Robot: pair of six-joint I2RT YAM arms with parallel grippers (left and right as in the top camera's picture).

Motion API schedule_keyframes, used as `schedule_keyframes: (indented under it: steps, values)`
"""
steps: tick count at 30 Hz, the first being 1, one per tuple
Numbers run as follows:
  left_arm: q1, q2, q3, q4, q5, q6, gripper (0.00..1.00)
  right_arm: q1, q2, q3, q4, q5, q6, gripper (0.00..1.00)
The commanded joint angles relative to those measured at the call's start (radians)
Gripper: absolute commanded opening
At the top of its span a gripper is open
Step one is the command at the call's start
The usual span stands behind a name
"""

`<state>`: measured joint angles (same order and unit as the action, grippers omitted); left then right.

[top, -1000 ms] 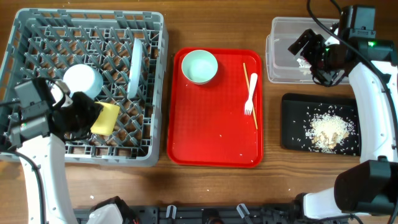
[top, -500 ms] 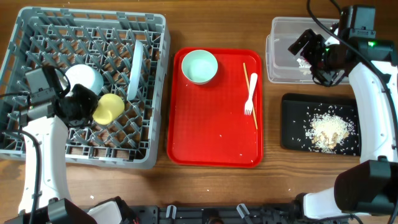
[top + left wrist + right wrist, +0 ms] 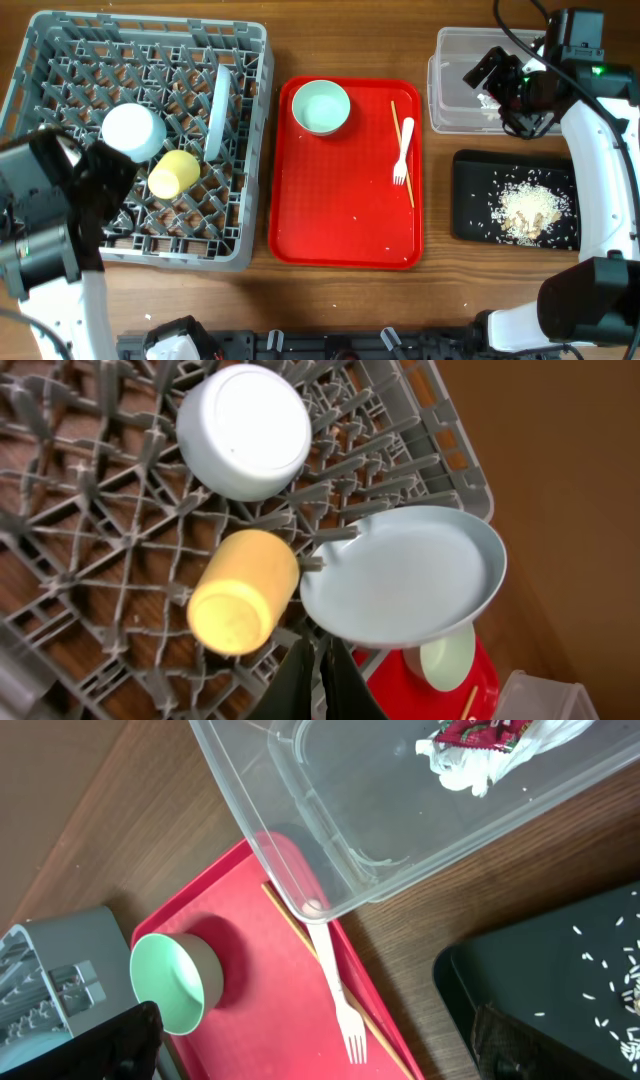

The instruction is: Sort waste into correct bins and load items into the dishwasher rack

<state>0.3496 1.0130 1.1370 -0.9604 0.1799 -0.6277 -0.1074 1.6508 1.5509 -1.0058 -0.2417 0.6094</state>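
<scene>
In the grey dishwasher rack (image 3: 60,60) a white bowl (image 3: 133,130) sits upside down, a yellow cup (image 3: 173,173) lies on its side and a pale plate (image 3: 217,110) stands on edge. My left gripper (image 3: 318,678) is shut and empty, above and to the left of the cup (image 3: 243,605). On the red tray (image 3: 340,220) are the green bowl (image 3: 321,107), the fork (image 3: 403,150) and the chopsticks (image 3: 408,170). My right gripper (image 3: 310,1050) hangs open over the clear tub (image 3: 470,110), which holds the wrapper (image 3: 485,732) and tissue (image 3: 465,768). Rice scraps (image 3: 527,210) lie in the black tray (image 3: 480,170).
The rack takes up the left of the wooden table, the red tray the middle, and the two bins the right. The right arm's white links run down the table's right edge.
The yellow cup has gone from beside my left gripper to lying among the rack's pegs. The left arm has risen and moved slightly left. The right arm has not moved.
</scene>
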Motion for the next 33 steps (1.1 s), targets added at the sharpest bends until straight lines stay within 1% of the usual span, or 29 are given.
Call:
schedule_keyframes:
  steps: [1,4,10,12,15,19,22,26,29,31,33]
  values:
    - [0.002,0.005,0.003,-0.107,-0.15,-0.01,0.04,0.003,0.003,-0.006,0.003,0.013,0.012,1.0]
    - [0.002,0.07,-0.023,-0.11,-0.161,-0.01,0.04,0.003,0.003,-0.006,0.003,0.013,0.012,1.0]
    - [0.001,0.327,-0.025,-0.087,-0.035,-0.01,0.04,0.003,0.003,-0.006,0.003,0.013,0.012,1.0]
    - [0.001,0.39,-0.025,-0.064,-0.027,-0.01,0.04,0.003,0.003,-0.006,0.003,0.013,0.012,1.0]
    - [0.001,0.425,-0.025,-0.029,-0.013,-0.01,0.04,0.003,0.003,-0.006,0.003,0.013,0.012,1.0]
    - [0.001,0.426,-0.025,0.025,-0.008,-0.01,0.04,0.003,0.003,-0.006,0.003,0.013,0.012,1.0]
    - [0.001,0.426,-0.025,0.08,0.064,-0.01,0.04,0.003,0.003,-0.006,0.003,0.013,0.012,1.0]
    - [0.001,0.41,-0.013,0.105,0.164,-0.008,0.04,0.003,0.003,-0.006,0.003,0.013,0.012,1.0]
    - [0.001,0.338,0.019,0.095,0.172,-0.003,0.04,0.003,0.003,-0.006,0.003,0.013,0.012,1.0]
    - [-0.014,0.237,0.045,0.1,0.167,0.05,0.04,0.003,0.003,-0.006,0.003,0.013,0.012,1.0]
    - [-0.039,0.179,0.047,0.109,0.167,0.068,0.04,0.003,0.003,-0.006,0.003,0.013,0.011,1.0]
